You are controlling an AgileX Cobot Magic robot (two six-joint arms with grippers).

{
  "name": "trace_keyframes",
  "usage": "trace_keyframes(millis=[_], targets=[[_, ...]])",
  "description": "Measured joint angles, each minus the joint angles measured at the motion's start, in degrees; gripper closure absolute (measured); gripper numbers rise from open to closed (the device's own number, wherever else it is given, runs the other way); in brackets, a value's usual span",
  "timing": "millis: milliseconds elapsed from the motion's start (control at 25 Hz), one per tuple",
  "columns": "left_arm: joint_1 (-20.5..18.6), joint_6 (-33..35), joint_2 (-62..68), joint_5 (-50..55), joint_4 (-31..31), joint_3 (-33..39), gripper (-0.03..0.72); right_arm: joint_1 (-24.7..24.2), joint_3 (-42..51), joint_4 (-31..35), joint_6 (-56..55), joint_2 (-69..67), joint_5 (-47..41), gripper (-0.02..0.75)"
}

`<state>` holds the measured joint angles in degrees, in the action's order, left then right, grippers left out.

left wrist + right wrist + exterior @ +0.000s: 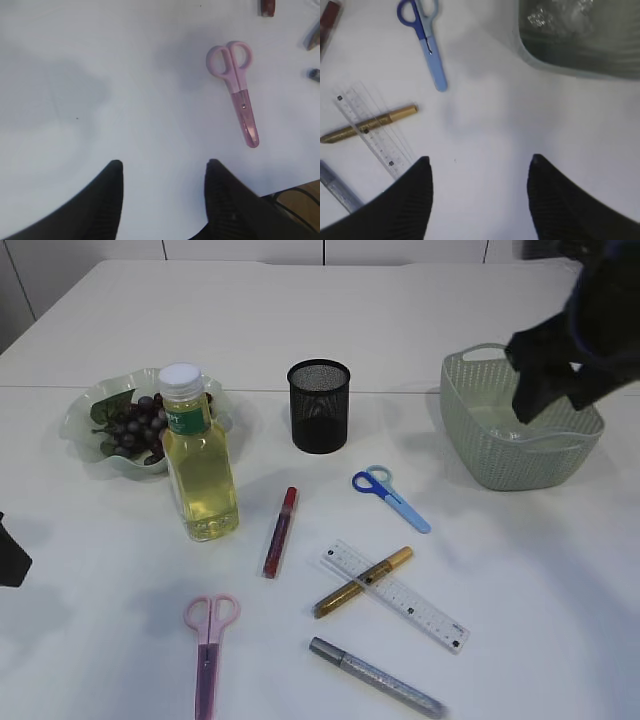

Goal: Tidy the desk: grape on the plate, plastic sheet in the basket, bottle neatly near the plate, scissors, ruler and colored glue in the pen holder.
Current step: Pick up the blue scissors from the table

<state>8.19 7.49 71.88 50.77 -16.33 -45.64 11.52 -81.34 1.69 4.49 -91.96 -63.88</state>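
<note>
1. On the white desk [480, 300], broad bare room is seen along the far side and the right front, while the near centre is crowded with stationery.
2. Pink scissors [208, 645] are laid close to the front edge, with a silver glue pen [375, 677] beside them; in the left wrist view the desk's edge is seen just past the left gripper [163, 167], whose fingers stand apart over bare surface with nothing between them.
3. A clear ruler [395, 596] is crossed by a gold glue pen [362, 582]; a red glue pen [279, 531] and blue scissors [390, 497] are laid nearer the empty mesh pen holder [319, 406].
4. The right gripper [479, 165] is held spread and empty above the desk, just beside the green basket [470, 445], in which crumpled plastic sheet [560, 15] is seen.
5. Grapes [135, 427] are seen on the wavy-rimmed plate [80, 415], with the bottle [198, 455] of yellow liquid stood upright just beside it; its green label cannot be read.
6. Only graduation marks can be made out on the ruler.
</note>
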Motion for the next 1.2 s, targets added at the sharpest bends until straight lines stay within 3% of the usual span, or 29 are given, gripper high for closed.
trace_keyframes(millis=[400,1200], targets=[[0.0,0.0,-0.1,2.5,-0.5,0.0,0.34,7.4,-23.2,-0.8,3.8,-22.9,-5.4,0.312],[0.0,0.0,-0.1,4.9,-0.5,0.0,0.37,8.5,-38.8,-2.1,6.0,-44.9,-6.0,0.314]])
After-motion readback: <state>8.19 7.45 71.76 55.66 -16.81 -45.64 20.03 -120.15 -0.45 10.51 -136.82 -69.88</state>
